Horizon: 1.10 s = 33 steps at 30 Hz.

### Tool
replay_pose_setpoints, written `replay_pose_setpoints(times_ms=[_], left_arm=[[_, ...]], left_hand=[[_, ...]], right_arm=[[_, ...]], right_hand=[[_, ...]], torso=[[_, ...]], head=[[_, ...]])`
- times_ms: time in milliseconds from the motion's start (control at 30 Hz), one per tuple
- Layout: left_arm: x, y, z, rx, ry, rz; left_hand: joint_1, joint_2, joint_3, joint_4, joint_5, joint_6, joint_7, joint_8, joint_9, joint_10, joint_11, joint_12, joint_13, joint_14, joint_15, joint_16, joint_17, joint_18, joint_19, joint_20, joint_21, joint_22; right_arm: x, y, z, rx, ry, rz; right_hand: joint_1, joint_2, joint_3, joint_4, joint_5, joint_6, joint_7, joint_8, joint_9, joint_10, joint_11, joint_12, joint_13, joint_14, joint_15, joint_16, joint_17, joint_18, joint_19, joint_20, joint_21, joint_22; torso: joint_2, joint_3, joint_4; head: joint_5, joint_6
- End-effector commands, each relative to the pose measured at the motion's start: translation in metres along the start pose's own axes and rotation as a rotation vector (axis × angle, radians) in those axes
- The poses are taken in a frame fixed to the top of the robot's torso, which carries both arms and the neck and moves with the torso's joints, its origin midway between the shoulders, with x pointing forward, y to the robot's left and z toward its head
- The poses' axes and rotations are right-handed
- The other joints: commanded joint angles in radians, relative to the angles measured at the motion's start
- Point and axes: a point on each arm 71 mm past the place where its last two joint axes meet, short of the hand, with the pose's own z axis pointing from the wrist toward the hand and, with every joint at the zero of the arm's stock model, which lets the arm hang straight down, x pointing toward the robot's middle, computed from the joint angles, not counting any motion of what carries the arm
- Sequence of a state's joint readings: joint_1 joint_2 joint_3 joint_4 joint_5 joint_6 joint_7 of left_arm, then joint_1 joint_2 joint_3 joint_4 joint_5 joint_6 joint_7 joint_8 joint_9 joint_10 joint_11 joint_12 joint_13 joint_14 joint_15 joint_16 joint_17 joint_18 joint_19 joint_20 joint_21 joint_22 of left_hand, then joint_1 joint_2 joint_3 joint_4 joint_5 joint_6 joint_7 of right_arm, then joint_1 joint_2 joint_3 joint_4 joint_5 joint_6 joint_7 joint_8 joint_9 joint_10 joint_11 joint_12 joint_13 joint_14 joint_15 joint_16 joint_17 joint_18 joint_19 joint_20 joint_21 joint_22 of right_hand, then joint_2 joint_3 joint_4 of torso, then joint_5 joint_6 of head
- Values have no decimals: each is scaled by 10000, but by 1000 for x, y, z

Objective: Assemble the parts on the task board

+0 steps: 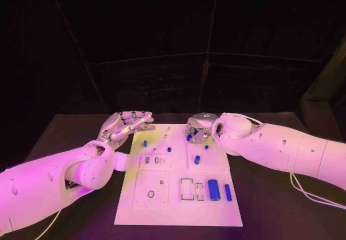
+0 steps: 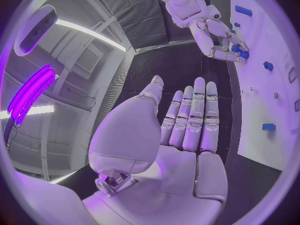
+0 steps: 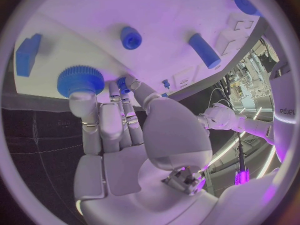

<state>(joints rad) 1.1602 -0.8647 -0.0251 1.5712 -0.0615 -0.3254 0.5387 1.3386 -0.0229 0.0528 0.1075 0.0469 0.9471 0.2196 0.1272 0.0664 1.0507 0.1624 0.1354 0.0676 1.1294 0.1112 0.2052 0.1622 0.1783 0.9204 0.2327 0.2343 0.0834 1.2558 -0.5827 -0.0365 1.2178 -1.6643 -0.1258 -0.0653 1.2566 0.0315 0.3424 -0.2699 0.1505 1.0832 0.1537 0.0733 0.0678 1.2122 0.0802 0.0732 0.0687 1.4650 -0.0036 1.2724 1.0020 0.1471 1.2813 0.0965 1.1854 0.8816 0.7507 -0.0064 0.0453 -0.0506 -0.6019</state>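
Note:
The white task board (image 1: 180,210) lies in the middle of the table. My right hand (image 1: 200,127) hangs over its far edge, fingers pointing down. The thumb and a finger pinch a small blue part (image 3: 123,83) just above the board (image 3: 94,15). A blue gear (image 3: 80,80) stands right beside those fingertips. My left hand (image 1: 128,124) hovers at the board's far left corner, flat, fingers straight and apart, holding nothing; the left wrist view shows its bare palm (image 2: 187,130) and, beyond it, the right hand (image 2: 219,40).
Loose blue parts lie on the board: a thick cylinder (image 1: 214,189) and a thin rod (image 1: 228,192) at the near right, short pegs (image 1: 197,159) (image 1: 169,149) (image 1: 145,143) in the middle. Empty slots (image 1: 187,189) sit beside the cylinder. Black table surrounds the board.

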Motion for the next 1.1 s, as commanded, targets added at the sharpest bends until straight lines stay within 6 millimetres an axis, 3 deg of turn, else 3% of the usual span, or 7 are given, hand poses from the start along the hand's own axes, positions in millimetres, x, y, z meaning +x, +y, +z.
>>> replay_pose_setpoints(times_ms=[33,300,367,633,867,1100], left_arm=[[1,-2,0,59,162,-30],[-1,-2,-1,32,127,-9],[-1,-2,0,28,125,-6],[-1,-1,1,5,148,-17],[-1,0,3,-16,177,-32],[0,0,3,-27,196,-39]], left_hand=[[-14,95,-1,-58,17,34,60,-53,-15,-30,54,-30,-14,9,64,-14,15,63,67,4,-30,-9],[-16,110,-1,-65,17,32,61,-64,-15,-34,56,-44,-14,16,65,-23,19,64,74,6,-38,-16],[-10,127,3,-79,18,31,63,-75,-15,-36,58,-58,-14,22,66,-33,24,64,83,7,-47,-23],[-2,138,6,-93,17,31,63,-84,-15,-37,58,-69,-14,26,67,-43,28,64,89,7,-55,-30],[1,141,6,-100,17,30,63,-89,-14,-38,59,-74,-13,26,68,-49,29,64,90,8,-60,-33],[4,144,6,-107,16,30,63,-93,-14,-38,59,-79,-13,23,69,-56,30,63,91,9,-65,-37]], right_arm=[[-4,3,-1,-206,-673,169],[-15,9,-8,-352,-1877,832],[-20,10,-6,-292,-2087,870],[-27,14,14,-96,-2542,745],[-28,25,32,-157,-2514,673],[-26,32,43,-178,-2282,598]], right_hand=[[-21,144,178,54,-94,191,-54,94,63,187,-49,75,22,281,-67,86,59,-214,84,-23,143,167],[-73,71,341,114,-112,289,-81,90,67,268,-80,54,22,284,-90,168,127,-234,114,-52,267,308],[-76,65,345,116,-113,289,-81,88,67,267,-79,51,22,283,-90,170,126,-235,114,-52,270,312],[-120,-46,478,156,-133,265,-66,28,49,211,-59,-25,-2,260,-78,178,82,-241,89,-50,320,353],[-147,-94,561,192,-136,234,-48,-11,38,165,-37,-63,-14,257,-63,212,115,-244,73,-40,347,377],[-180,-138,638,237,-144,198,-31,-46,28,110,-17,-89,-23,256,-46,244,141,-247,59,-25,373,399]], torso=[[23,6,0],[24,-10,-18],[45,-2,5],[73,4,60],[86,14,37],[149,-15,62]], head=[[5,25],[41,120],[28,168],[9,244],[62,228],[74,263]])
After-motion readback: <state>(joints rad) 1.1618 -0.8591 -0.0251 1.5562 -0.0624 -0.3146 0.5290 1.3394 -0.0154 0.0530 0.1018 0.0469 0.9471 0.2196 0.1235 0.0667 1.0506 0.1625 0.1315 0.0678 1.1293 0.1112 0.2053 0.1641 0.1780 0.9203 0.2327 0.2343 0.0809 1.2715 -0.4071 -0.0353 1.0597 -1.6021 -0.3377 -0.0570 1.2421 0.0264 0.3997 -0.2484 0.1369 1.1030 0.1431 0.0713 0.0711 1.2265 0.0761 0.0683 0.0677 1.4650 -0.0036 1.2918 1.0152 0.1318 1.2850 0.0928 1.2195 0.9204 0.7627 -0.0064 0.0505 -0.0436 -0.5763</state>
